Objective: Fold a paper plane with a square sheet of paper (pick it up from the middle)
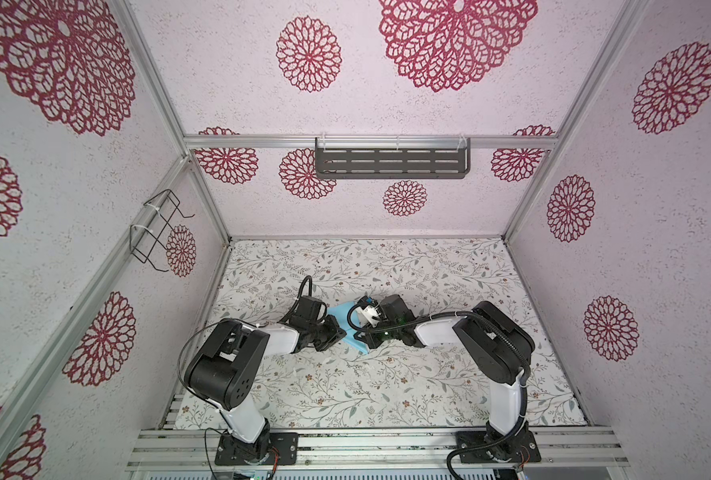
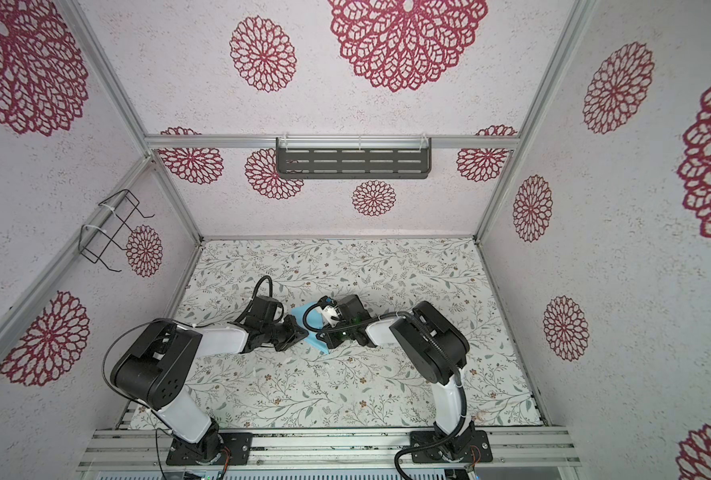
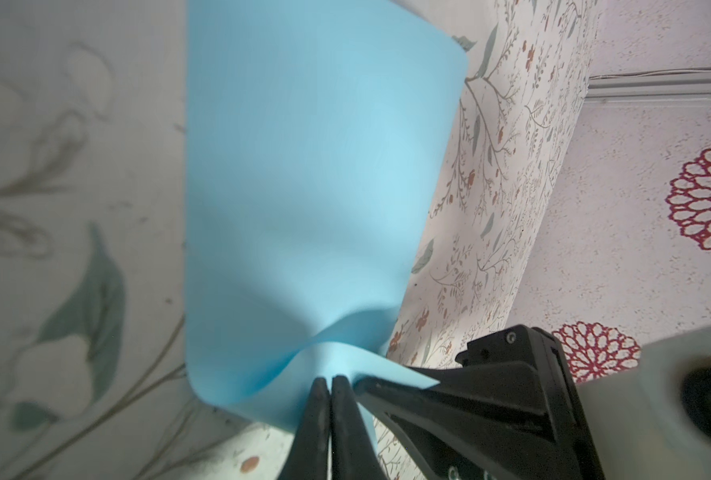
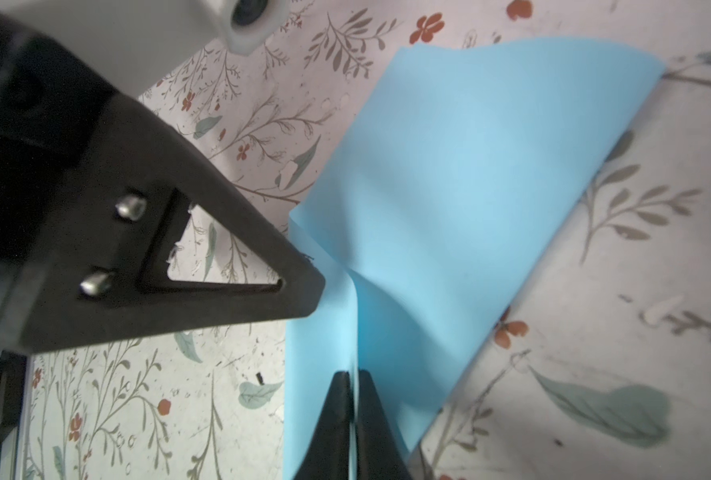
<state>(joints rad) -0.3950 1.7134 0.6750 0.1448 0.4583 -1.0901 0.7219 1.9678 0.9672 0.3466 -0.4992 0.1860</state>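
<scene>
Left gripper (image 3: 331, 380): clamped on the paper (image 3: 304, 166)
Right gripper (image 4: 353, 376): pinching the same paper
Paper: curled between them, over the tabletop (image 1: 345, 386)

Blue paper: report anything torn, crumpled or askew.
The square sheet of paper is buckled, not flat: the left gripper and right gripper both pinch it, and it curls into a wave beside their fingers. No tear or hard crease shows.

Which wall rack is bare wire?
The black rack on the left wall; the grey shelf on the back wall is a slotted panel.
</scene>
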